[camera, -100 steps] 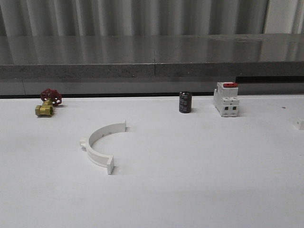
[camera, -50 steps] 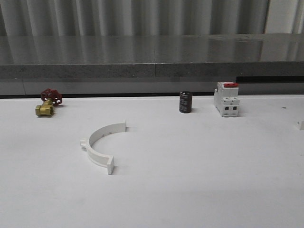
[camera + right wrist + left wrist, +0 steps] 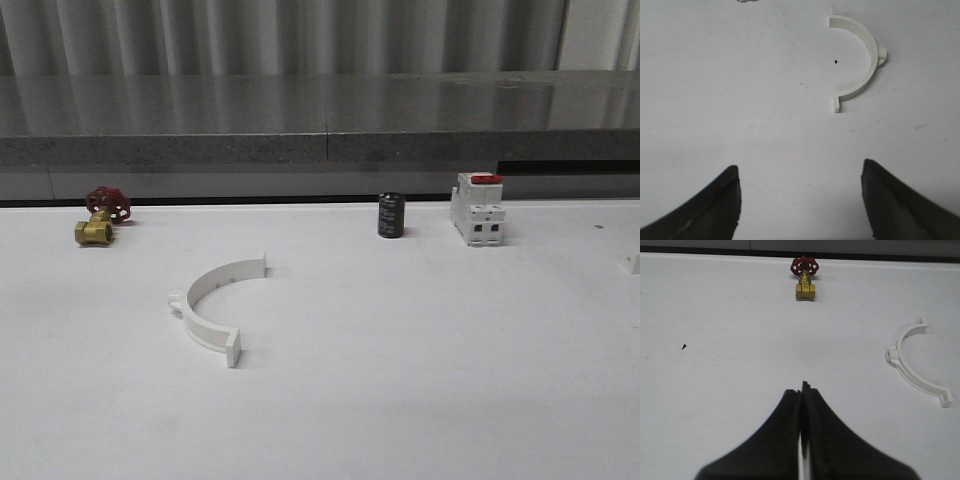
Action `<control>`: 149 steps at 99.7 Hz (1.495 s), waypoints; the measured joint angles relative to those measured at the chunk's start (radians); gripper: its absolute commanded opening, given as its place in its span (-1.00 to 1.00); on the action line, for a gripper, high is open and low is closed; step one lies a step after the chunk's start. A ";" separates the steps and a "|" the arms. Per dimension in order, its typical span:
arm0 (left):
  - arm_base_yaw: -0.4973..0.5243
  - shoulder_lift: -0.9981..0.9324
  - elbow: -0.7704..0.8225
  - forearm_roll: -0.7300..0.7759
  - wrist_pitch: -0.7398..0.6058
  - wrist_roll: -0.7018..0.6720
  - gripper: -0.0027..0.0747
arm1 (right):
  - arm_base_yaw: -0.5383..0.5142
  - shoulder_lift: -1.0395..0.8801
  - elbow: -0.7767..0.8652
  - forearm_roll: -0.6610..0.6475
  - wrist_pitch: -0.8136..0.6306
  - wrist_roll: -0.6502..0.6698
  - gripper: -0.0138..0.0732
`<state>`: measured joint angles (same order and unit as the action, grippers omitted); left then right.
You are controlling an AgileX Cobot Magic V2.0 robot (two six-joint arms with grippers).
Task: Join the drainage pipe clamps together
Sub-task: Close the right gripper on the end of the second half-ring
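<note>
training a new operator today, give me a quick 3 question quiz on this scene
1. True or false: the two clamp halves are already joined into a ring.
2. Which gripper has its jaws apart? A) left B) right C) both
3. Fill in: the brass valve's handwheel is ____ in colour.

Key
1. False. One clamp half lies alone on the table in the front view; the other clamp half, in the right wrist view, also lies alone.
2. B. The right gripper is open; the left gripper is shut on nothing.
3. Red, on the brass valve.
</note>
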<state>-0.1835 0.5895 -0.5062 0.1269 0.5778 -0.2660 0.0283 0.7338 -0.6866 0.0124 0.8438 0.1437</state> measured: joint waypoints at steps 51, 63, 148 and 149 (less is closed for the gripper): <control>0.000 0.000 0.000 0.000 0.000 0.000 -0.98 | -0.097 0.487 -0.260 0.008 -0.055 -0.122 0.57; 0.000 0.000 0.000 0.000 0.000 0.000 -0.98 | -0.166 0.606 -0.304 0.019 -0.080 -0.168 0.57; 0.000 0.000 0.000 0.000 0.000 0.000 -0.98 | -0.313 1.122 -0.472 0.041 -0.224 -0.340 0.57; 0.000 0.000 0.000 0.000 0.000 0.000 -0.98 | -0.313 1.123 -0.474 0.041 -0.227 -0.340 0.57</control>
<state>-0.1835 0.5895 -0.5062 0.1269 0.5778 -0.2656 -0.2846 1.8571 -1.1607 0.0533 0.6172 -0.1965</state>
